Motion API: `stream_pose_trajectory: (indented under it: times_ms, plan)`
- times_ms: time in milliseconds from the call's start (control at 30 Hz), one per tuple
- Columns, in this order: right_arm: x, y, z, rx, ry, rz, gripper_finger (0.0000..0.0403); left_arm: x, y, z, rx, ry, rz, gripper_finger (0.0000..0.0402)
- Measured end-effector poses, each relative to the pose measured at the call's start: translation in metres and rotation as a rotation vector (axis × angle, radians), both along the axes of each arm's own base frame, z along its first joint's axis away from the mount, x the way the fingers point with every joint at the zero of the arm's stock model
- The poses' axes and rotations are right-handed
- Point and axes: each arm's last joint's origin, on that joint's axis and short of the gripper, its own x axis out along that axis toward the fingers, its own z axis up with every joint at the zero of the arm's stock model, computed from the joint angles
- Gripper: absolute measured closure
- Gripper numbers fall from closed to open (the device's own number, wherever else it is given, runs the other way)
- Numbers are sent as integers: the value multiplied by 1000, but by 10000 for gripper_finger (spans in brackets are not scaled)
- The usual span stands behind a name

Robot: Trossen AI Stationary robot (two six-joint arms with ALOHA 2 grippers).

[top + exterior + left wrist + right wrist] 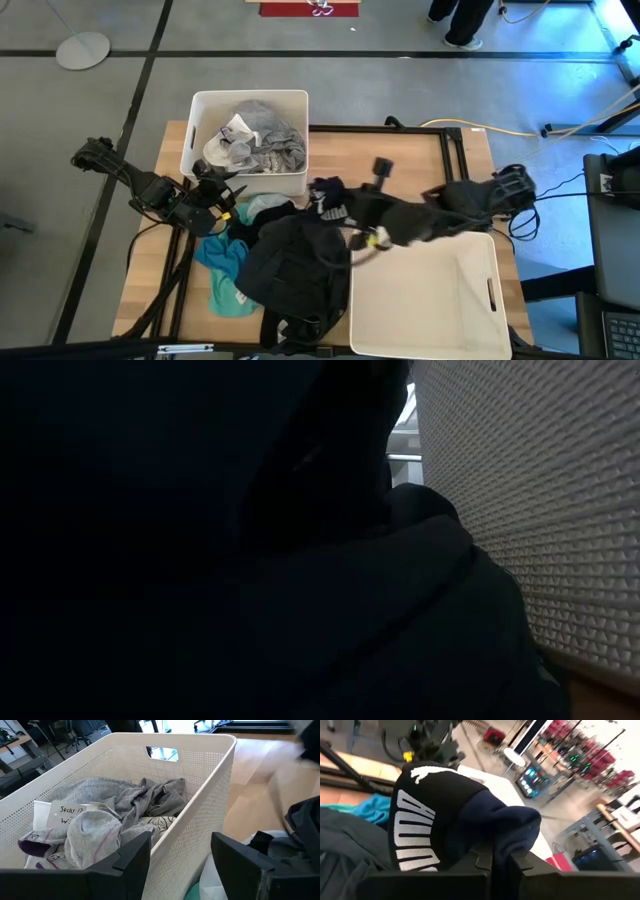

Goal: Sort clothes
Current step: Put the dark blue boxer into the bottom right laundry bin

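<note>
We count the clothes in two groups. One group fills the first of two white bins (296,104), at the table's far edge: grey garments (115,802), a white piece with grey print (159,821), and a white tag (67,812) handwritten "Socks 17", the rest unreadable. The second group lies loose on the wooden table (400,150): one large black garment (295,265), one teal piece (222,262), one pale mint piece (268,207). The right gripper (501,862) is clamped on a dark navy-and-black sock (470,820), lifted above the pile; it bears white block letters that appear to read "PUMA", with a leaping-cat logo. The left gripper (180,855), jaws apart and holding nothing, sits beside the filled bin. The second bin (425,295), near the right arm, shows no clothes.
</note>
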Motion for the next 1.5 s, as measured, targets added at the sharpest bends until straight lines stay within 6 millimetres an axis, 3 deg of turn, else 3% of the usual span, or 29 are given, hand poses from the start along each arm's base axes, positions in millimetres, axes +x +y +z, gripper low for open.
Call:
stream_pose_trajectory:
  times_ms: [200,433,667,867,1033,1500]
  plan:
    - [-34,16,19,-20,-73,5,387,0,0,0,0,0,0,205]
    - [-82,28,42,75,-161,85,387,0,0,0,0,0,0,205]
    - [-130,22,37,297,-101,93,386,0,0,0,0,0,0,205]
    - [-156,20,17,439,1,-35,386,0,0,0,5,-7,7,205]
    - [-149,31,-4,504,38,-63,386,0,1,1,16,-13,16,205]
    - [-135,51,-138,573,206,-387,386,0,1,1,28,-33,37,205]
